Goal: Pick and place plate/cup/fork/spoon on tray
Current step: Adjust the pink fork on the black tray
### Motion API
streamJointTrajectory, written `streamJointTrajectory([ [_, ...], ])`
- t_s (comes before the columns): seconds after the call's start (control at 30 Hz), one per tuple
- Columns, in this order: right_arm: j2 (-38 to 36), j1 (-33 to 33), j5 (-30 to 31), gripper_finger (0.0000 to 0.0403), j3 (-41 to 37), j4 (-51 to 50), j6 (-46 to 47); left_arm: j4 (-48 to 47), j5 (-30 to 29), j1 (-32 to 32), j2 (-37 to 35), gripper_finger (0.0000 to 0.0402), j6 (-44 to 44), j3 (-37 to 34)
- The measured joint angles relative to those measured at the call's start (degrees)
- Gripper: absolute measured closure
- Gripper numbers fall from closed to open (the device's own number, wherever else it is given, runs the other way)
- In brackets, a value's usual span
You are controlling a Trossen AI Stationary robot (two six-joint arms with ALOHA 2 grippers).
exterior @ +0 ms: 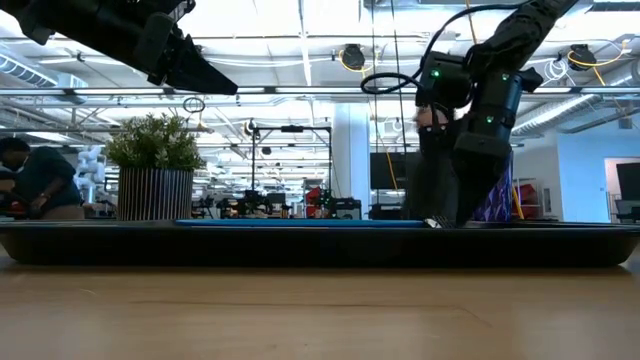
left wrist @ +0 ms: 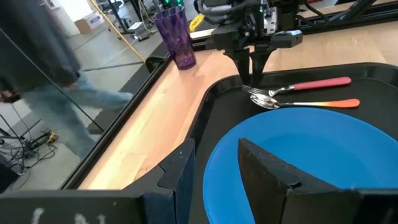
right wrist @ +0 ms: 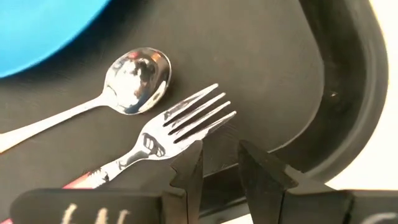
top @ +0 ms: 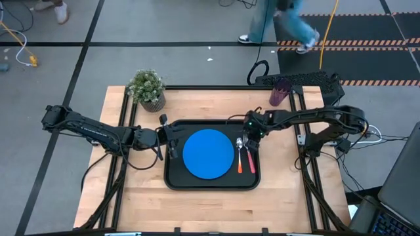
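Note:
The black tray (top: 210, 187) lies mid-table. The blue plate (top: 209, 153) rests flat in it. The orange-handled spoon (left wrist: 311, 104) and the red-pink-handled fork (left wrist: 311, 84) lie side by side on the tray floor to the plate's right, tines and bowl toward the far edge. My right gripper (top: 251, 136) points down just beyond the fork's tines (right wrist: 199, 115), with its fingers a little apart and empty. My left gripper (top: 172, 141) is partly open and empty over the tray's left rim, beside the plate. The purple cup (top: 279, 93) stands upright on the table at the far right.
A potted green plant (top: 147, 88) stands on the table at the far left, behind the tray. Bare wood lies in front of the tray and to both sides of it. A person walks on the floor beyond the table's far edge (top: 289, 23).

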Motion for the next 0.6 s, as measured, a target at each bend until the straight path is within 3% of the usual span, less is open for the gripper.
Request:
streamJointTrajectory([
  [0.13, -2.3, -0.11, 0.68, 0.031, 0.0, 0.27, -1.34, -0.02, 0.0, 0.0, 0.0, 0.0275, 0.0, 0.0],
  [0.3, -5.38, -0.11, 7.83, 0.031, 0.0, 3.39, -2.14, -0.02, 0.0, 0.0, 0.0, 0.0275, 0.0, 0.0],
  [0.6, -2.21, -0.01, 10.53, 0.031, -0.02, 6.32, -4.43, -0.35, -0.02, 0.0, 0.0, 0.0275, -0.02, 0.0],
])
